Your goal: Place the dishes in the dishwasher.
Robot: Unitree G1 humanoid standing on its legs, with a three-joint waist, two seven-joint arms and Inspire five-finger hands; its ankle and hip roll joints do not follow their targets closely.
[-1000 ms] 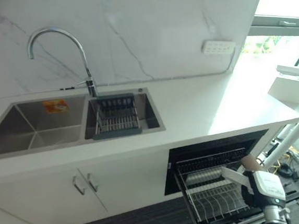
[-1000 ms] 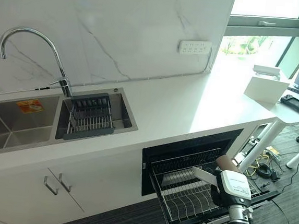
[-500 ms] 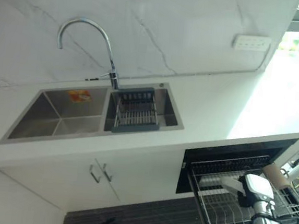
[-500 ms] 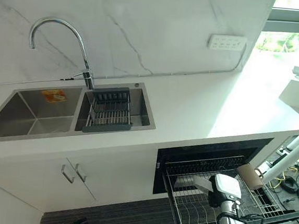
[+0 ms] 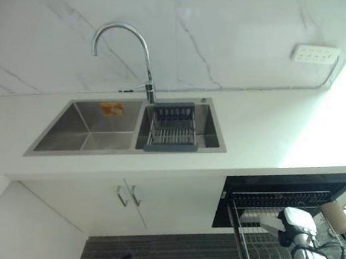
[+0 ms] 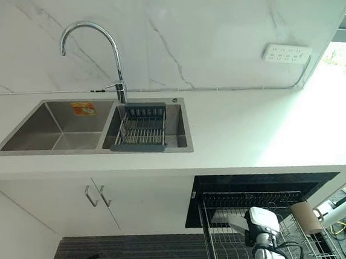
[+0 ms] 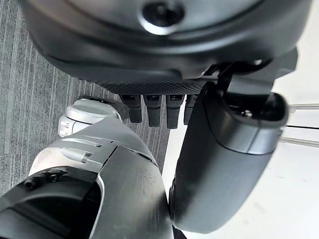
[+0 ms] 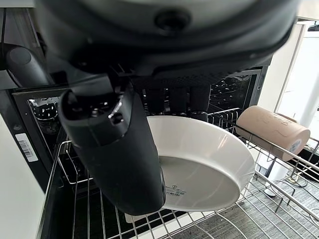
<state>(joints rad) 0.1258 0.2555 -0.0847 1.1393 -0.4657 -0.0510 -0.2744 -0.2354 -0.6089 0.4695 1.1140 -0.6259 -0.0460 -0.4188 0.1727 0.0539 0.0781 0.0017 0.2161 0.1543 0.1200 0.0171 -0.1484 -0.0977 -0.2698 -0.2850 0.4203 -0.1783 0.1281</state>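
1. Right wrist view gives us the clearest look: our right hand (image 8: pixel 124 144) has its thumb over the near rim of a white plate (image 8: pixel 199 169) and its fingers curled behind the far rim, so we read it as pinching the plate.
2. The plate hangs above the wire rack (image 8: pixel 279 199) of the pulled-out dishwasher drawer (image 6: pixel 314 178), with its underside turned toward the camera. We cannot tell whether its lower edge already touches the wires.
3. A tan cup (image 8: pixel 271 132) lies on its side on the rack, beyond the plate on the side away from the thumb. We judge it near enough to be knocked, so we want to lower the plate straight down, not swing it outward.
4. To do this step well, we should bring the plate's lower rim between two upright wires under the hand, keep it standing on edge, and only then loosen the thumb.
5. Letting go too soon could leave the plate to tip flat or slide on the wires, so we should wait until the rack carries it.
6. Our left hand (image 7: pixel 164 112) shows in its own wrist view above the dark floor with straight, relaxed fingers, holding nothing.
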